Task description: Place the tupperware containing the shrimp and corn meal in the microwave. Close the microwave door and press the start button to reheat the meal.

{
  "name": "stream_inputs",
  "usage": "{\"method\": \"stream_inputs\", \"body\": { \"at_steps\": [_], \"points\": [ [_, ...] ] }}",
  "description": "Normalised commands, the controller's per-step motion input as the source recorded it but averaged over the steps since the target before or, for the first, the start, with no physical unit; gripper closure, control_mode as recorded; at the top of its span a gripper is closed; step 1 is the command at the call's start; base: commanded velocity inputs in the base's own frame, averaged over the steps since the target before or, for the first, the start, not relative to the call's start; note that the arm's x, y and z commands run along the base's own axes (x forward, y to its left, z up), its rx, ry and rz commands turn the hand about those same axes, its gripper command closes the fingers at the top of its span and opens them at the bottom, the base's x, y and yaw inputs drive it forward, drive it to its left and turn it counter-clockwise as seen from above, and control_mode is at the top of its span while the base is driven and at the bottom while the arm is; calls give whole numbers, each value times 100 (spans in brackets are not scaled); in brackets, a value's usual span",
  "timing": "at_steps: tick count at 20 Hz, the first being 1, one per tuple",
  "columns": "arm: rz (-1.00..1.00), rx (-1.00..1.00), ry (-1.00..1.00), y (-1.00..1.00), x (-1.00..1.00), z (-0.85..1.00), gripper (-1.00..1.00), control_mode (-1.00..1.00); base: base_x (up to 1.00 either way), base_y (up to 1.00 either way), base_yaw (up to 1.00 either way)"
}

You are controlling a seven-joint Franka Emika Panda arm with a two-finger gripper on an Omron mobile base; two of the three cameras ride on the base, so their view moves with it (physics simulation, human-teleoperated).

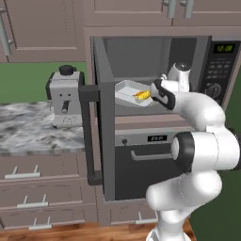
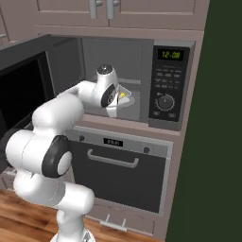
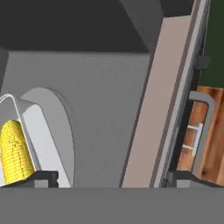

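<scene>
Two small dark fingertips [image 3: 43,177] of the two-finger gripper [image 3: 111,178] stand wide apart in the hand view, one just beside the shallow white rectangular tupperware [image 3: 41,131], the other well clear of it — nothing lies between them. Whether the near fingertip touches the rim cannot be told. The short bright yellow corn cob [image 3: 15,151] lies inside the tupperware, which sits on the grey floor of the wide dark grey microwave [image 1: 141,56]. In the left base view a small orange piece, likely the shrimp [image 1: 139,98], lies against the corn. The grey-framed microwave door [image 1: 104,132] with its thick vertical black bar handle stands swung fully open. Below sits the dark oven with a horizontal bar handle [image 2: 113,158]; a silver coffee machine [image 1: 65,96] rests on the marble counter [image 1: 28,129].
</scene>
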Motion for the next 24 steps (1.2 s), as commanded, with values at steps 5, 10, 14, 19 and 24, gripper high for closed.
{"method": "stream_inputs", "body": {
  "at_steps": [5,10,14,19,24],
  "points": [
    [3,-1,-13,0,-100,27,-100,-100,0,0,0],
    [18,-11,-4,19,-100,19,-100,-100,0,0,0],
    [25,-15,0,23,-98,27,-100,-100,0,0,0],
    [24,-12,-5,16,-77,68,-100,-100,0,0,0],
    [19,-27,-9,16,-73,91,-100,-100,0,0,0]
  ]
}}
